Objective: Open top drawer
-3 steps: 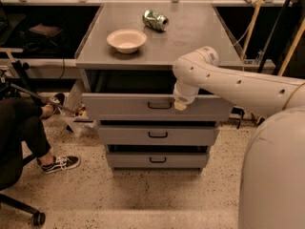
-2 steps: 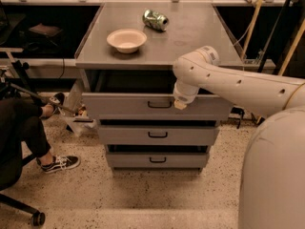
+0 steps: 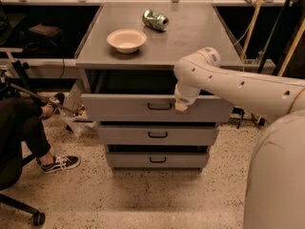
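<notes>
The gripper [image 3: 181, 106], mostly hidden under its wrist, seems to touch the top drawer [image 3: 119, 108]; grip state unclear.

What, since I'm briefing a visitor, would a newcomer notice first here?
The white arm reaches in from the right, its gripper at the front of the top drawer, right of the handle; that drawer stands pulled out. On the cabinet top sit a bowl and a crushed can.

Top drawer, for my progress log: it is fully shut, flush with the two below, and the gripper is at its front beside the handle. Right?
Not shut: the camera view shows the top drawer pulled out, its front forward of the lower drawers. The gripper is at its front beside the handle, as you said.
</notes>
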{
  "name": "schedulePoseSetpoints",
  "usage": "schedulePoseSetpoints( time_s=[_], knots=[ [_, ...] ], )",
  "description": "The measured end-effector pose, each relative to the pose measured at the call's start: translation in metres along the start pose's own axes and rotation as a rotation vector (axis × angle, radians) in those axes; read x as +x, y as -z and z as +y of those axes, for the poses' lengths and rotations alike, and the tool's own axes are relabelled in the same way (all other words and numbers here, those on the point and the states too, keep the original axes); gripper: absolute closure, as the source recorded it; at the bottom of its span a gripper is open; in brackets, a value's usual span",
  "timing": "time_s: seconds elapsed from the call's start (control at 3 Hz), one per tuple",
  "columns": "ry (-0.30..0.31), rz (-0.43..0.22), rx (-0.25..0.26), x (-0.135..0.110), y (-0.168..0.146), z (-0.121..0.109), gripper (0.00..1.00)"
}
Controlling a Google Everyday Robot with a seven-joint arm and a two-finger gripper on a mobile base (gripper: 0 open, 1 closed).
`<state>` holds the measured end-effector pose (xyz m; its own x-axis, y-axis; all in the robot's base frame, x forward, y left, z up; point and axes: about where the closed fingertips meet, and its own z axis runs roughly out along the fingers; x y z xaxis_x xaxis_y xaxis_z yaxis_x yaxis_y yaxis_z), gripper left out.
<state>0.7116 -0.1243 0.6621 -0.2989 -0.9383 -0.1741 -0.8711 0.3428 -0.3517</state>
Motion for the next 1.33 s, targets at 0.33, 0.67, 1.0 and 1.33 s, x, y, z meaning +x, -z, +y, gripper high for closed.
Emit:
schedulePoseSetpoints(
  time_s=[0.33,0.67,1.0,1.33],
  knots=[
    [-0.002,-0.001,0.003,0.0045,0.0017,0.0064,1.0],
    [-0.002,-0.001,0.003,0.004,0.0041,0.0056,1.0],
    [-0.005,-0.003,0.006,0.0101,0.0056,0.0147,1.0],
    [-0.005,-0.003,0.006,0.0092,0.0087,0.0138,1.0]
  ],
)
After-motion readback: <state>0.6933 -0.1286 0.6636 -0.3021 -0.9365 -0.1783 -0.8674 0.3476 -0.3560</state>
